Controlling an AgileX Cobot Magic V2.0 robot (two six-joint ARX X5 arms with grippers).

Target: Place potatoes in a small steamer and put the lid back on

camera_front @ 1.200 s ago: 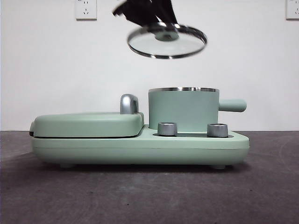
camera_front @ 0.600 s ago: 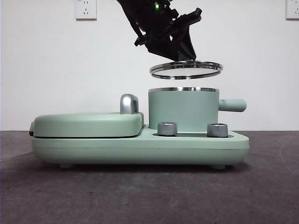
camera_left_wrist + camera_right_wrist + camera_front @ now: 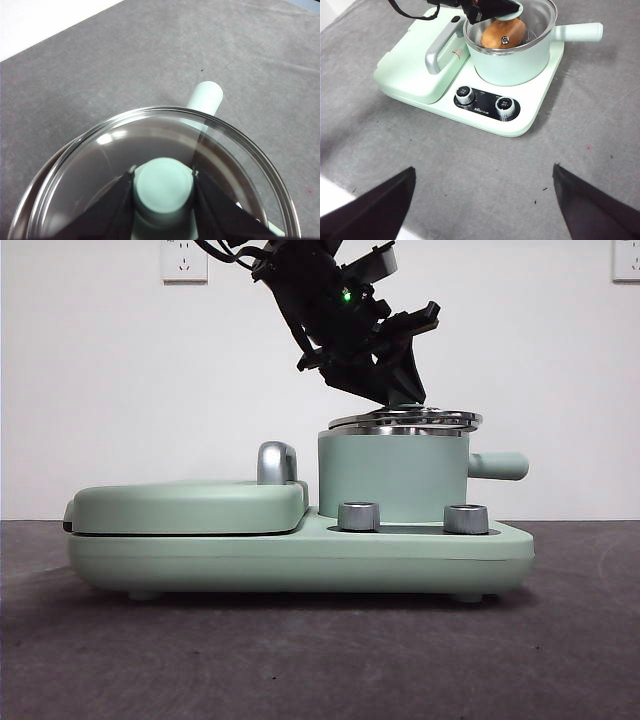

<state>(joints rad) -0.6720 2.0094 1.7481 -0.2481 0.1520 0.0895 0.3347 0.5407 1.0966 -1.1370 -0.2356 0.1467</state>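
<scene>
The mint-green small steamer [image 3: 392,475] stands on the right of the cooker base [image 3: 300,562]. The tan-orange potato [image 3: 503,33] lies inside it, seen through the glass in the right wrist view. The steel-rimmed lid [image 3: 405,420] sits slightly off-centre to the right on the steamer's rim. My left gripper [image 3: 400,395] comes down from above and is shut on the lid's green knob [image 3: 163,187]. In the left wrist view its jaws press both sides of the knob. My right gripper [image 3: 482,169] is open and empty, high above the table in front of the cooker.
The flat green griddle cover [image 3: 190,505] with a steel handle [image 3: 277,462] takes the base's left half. Two steel dials [image 3: 359,516] sit on the front. The steamer's stubby handle [image 3: 497,465] sticks out to the right. Grey tabletop [image 3: 470,165] surrounds the cooker.
My left gripper has brought the lid down from high above the steamer and slightly rightwards. It now sits on the rim instead of hovering over it.
</scene>
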